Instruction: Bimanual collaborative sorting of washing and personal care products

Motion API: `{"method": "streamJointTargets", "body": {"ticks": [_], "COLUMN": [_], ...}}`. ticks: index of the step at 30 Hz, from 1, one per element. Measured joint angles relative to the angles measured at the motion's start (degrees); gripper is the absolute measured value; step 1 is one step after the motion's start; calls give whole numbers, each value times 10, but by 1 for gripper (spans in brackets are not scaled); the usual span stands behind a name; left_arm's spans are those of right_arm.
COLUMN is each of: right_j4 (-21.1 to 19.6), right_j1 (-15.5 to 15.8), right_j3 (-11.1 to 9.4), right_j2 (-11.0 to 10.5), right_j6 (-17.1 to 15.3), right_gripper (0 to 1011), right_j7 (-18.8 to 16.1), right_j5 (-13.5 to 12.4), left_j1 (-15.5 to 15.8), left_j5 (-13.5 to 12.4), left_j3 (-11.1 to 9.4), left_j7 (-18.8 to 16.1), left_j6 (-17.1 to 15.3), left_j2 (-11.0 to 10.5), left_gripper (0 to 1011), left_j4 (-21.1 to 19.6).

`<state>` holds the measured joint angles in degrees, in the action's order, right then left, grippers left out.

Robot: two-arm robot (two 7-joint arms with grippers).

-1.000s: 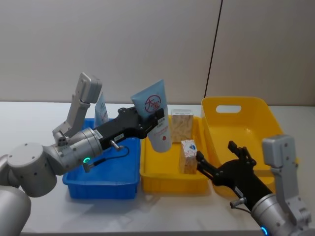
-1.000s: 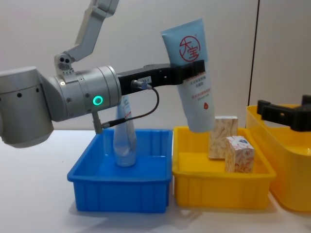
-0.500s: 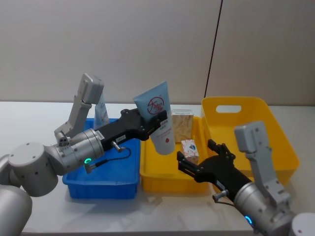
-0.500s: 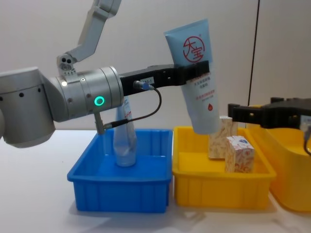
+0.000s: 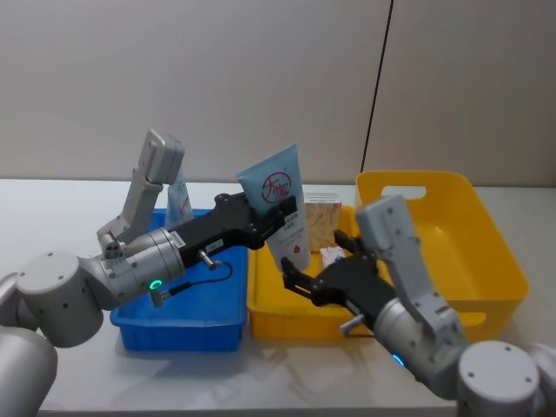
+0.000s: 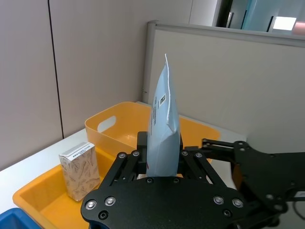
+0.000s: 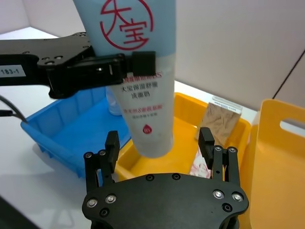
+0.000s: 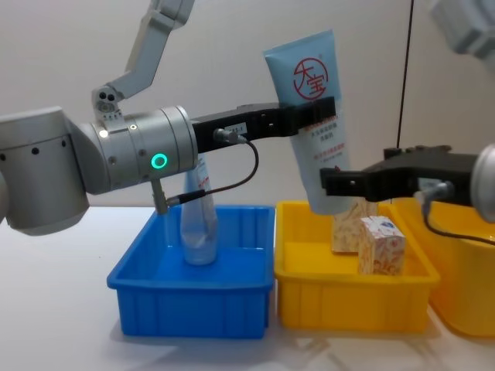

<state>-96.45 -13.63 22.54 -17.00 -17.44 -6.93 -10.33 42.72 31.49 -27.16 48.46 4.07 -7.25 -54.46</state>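
The large tube (image 8: 323, 158) with the red circle logo hangs cap-down and slightly tilted above the small yellow bin (image 8: 348, 308), clamped across its body just under the logo by the left gripper (image 8: 309, 112), whose fingers are closed on it. The right gripper (image 7: 158, 138) has come up to the tube's lower end with its fingers spread wide, one on each side, holding nothing and not touching it. The tube looks like soft, glossy plastic: light, easy to dent, and probably slippery under a weak pinch. The firmest hold is likely low on the body near the stiff cap shoulder, across the flat faces and not the edges. A smaller tube (image 8: 199, 224) stands in the blue bin (image 8: 193, 308), and two speckled boxes (image 8: 381, 246) sit in the small yellow bin on the bench (image 5: 52, 217). The chest view shows the tube's cap end hanging clear above the bin floor and the right finger level with its lower part. The right wrist view shows the open space on either side of the tube between the fingers. The left wrist view turns the tube edge-on, showing how thin the crimped end is and how it fattens towards the clamp
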Motion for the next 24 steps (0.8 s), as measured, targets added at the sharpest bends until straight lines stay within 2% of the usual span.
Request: {"method": "streamJointTargets", "body": {"ticks": [10,20,24], "right_j4": [66,109,119], "right_j1": [-57,-87,-95], "right_j3": [38,57,61], "right_j2": [25,43,47], "right_j6": [13,23,25], "right_gripper": [1003,1002,933], "right_j7": [5,13,15], "right_j5": [47,74,81], "left_j1": [0,0,0], "left_j5": [1,1,1], "left_j3": [0,0,0], "left_j7": [1,2,2], "left_j6": [0,0,0], "left_j2": [0,0,0], "left_gripper": [264,265,265], "left_j4": [1,1,1]}}
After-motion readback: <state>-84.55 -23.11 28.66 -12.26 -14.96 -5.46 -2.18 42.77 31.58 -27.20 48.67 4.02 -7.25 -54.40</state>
